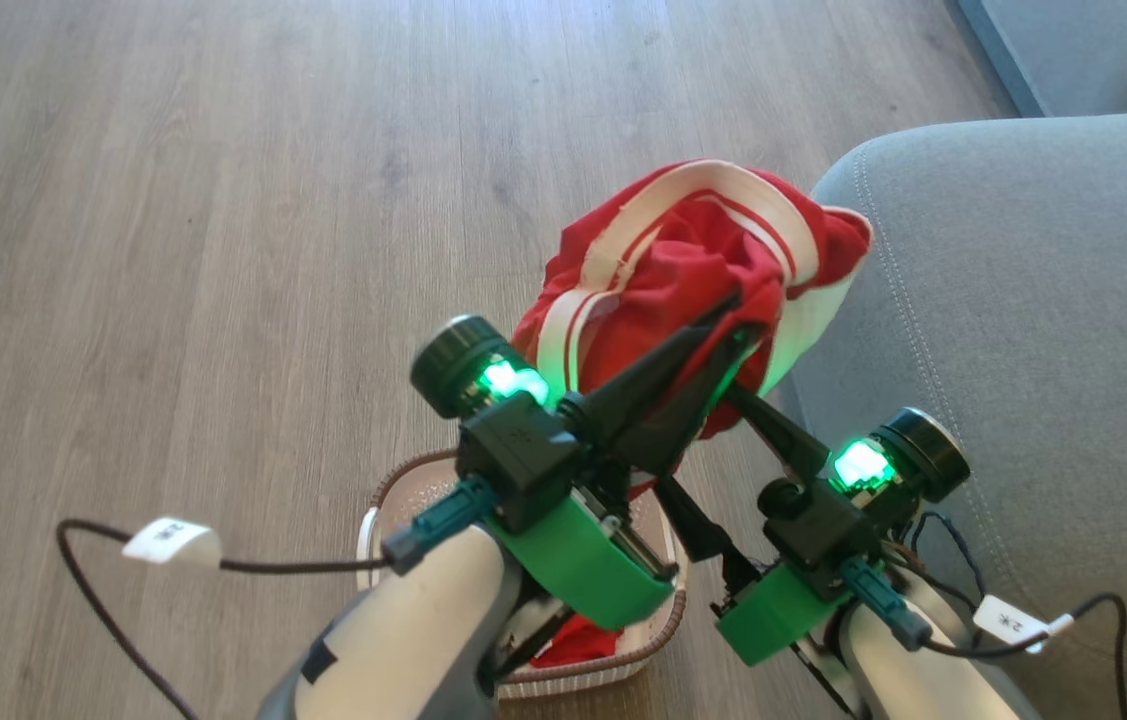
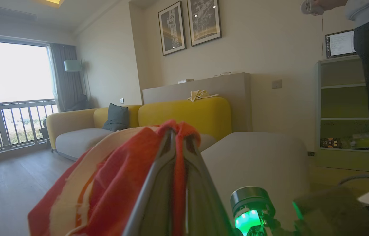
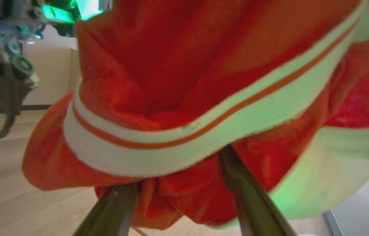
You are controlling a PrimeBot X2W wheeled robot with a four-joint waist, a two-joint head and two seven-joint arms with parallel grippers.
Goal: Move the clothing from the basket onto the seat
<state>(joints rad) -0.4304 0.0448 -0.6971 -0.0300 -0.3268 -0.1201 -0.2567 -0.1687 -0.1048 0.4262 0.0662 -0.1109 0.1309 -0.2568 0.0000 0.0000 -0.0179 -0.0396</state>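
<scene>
- While L gripper (image 1: 738,325) pinches striped garment (image 1: 683,260), carry it right, past seat (image 1: 1023,300) edge
- R gripper (image 3: 181,173) fingers spread wide beneath: keep hem off basket (image 1: 393,482)

Bright daylight pours through the window (image 2: 17,72), blown out to white, and lights the floor (image 1: 173,250) unevenly, while a green light (image 1: 513,382) tints the red clothing (image 3: 171,59), blurred and out of focus up close.

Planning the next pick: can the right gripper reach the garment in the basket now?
Probably not: the left arm crosses over the basket and red garment inside, and the striped garment hangs against the right gripper.
</scene>
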